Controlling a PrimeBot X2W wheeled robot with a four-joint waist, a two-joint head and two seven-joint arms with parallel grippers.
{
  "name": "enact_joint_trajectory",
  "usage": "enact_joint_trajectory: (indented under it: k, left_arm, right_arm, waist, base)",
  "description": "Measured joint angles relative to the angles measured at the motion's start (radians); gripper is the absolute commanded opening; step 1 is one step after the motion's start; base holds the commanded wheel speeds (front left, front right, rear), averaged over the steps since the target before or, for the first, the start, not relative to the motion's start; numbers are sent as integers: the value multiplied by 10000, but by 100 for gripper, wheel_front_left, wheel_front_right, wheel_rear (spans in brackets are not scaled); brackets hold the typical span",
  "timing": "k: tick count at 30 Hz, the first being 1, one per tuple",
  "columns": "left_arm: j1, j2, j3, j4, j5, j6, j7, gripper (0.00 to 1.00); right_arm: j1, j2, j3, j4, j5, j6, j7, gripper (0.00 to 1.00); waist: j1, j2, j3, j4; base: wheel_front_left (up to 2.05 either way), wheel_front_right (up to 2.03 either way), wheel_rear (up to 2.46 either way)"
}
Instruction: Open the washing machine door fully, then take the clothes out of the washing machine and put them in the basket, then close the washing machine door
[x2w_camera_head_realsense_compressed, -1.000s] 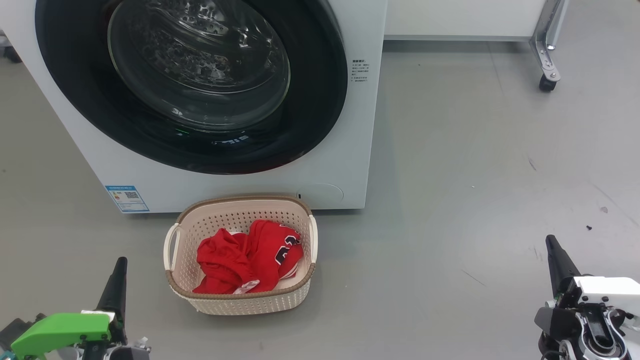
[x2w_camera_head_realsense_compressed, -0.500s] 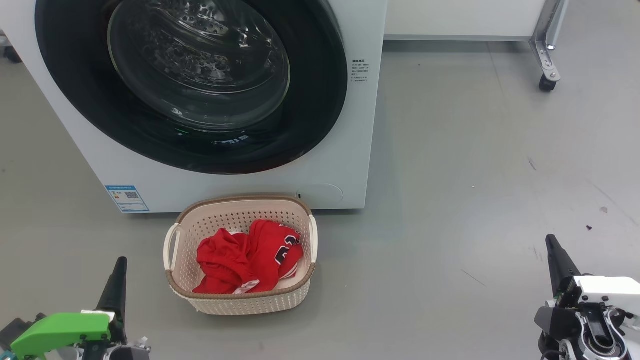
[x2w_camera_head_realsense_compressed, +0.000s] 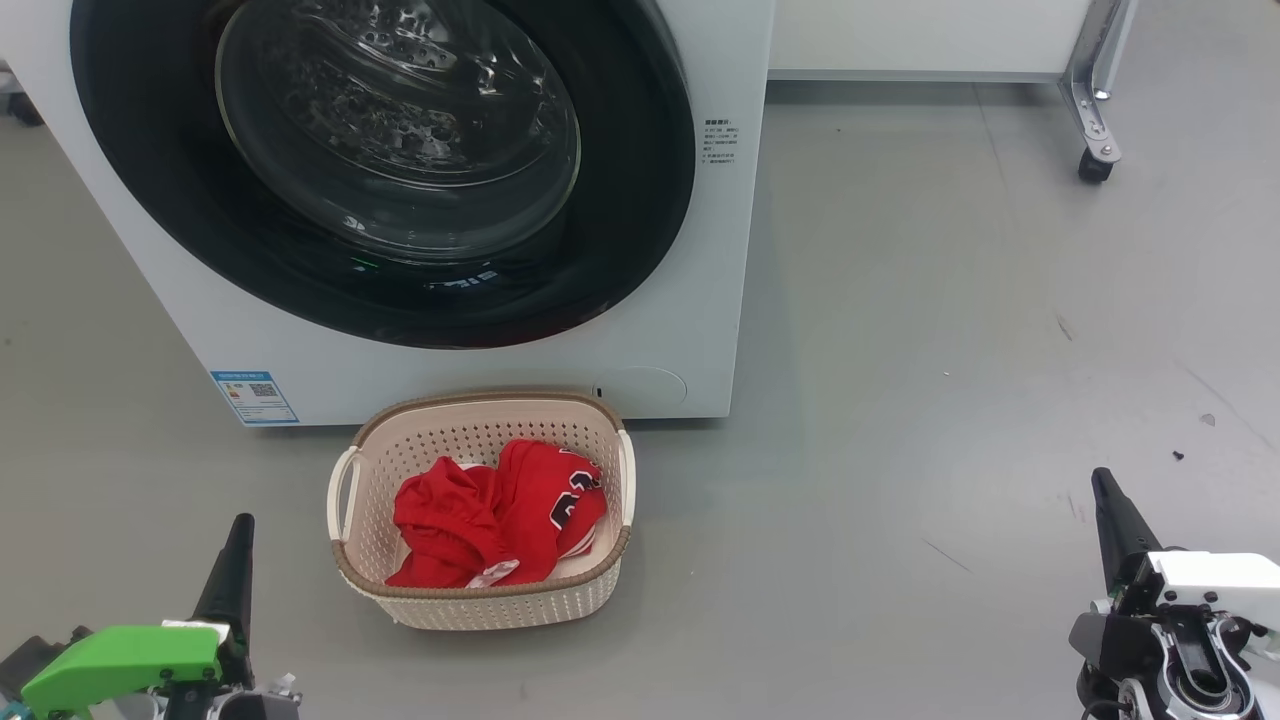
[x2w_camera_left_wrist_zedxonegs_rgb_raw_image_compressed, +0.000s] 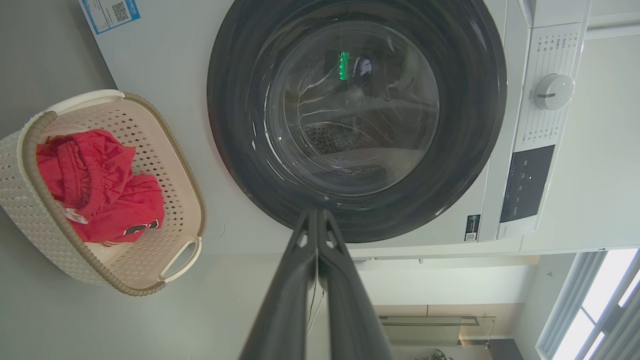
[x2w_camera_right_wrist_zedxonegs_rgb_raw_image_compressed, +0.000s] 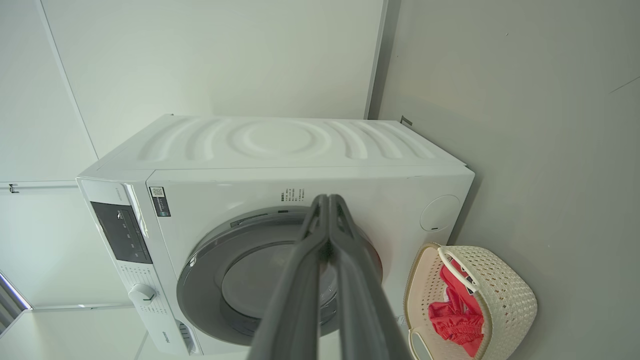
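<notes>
Grey floor (x2w_camera_head_realsense_compressed: 900, 350) unchanged, clothes (x2w_camera_head_realsense_compressed: 470, 520) still in basket (x2w_camera_head_realsense_compressed: 500, 605), door (x2w_camera_head_realsense_compressed: 640, 200) closed, both jaws pressed together, empty.

The white washing machine (x2w_camera_head_realsense_compressed: 715, 300) has its round door (x2w_camera_head_realsense_compressed: 640, 200) shut flat against its front. The door has a wide glossy black rim and a bulging clear glass centre, through which the steel drum (x2w_camera_head_realsense_compressed: 400, 130) shows. Just before the machine's lower edge, the cream perforated basket (x2w_camera_head_realsense_compressed: 500, 605) with a brown rim stands upright. Red clothes (x2w_camera_head_realsense_compressed: 470, 525) with white trim lie crumpled inside it, with black-and-white numbers showing.
</notes>
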Motion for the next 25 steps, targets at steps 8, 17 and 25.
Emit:
enact_joint_trajectory:
  k: [8, 17, 25]
  left_arm:
    - [-3, -2, 2, 0, 0, 0, 0, 0]
    - [-4, -2, 4, 0, 0, 0, 0, 0]
    - [-5, -2, 8, 0, 0, 0, 0, 0]
  right_arm:
    - [0, 0, 4, -10, 2, 0, 0, 0]
    - [0, 0, 6, -15, 42, 0, 0, 0]
    - [0, 0, 8, -19, 42, 0, 0, 0]
  waist:
    - [0, -1, 0, 0]
    - [0, -1, 0, 0]
    - [0, -1, 0, 0]
  base:
    - [0, 0, 0]
    - [0, 0, 0]
    - [0, 0, 0]
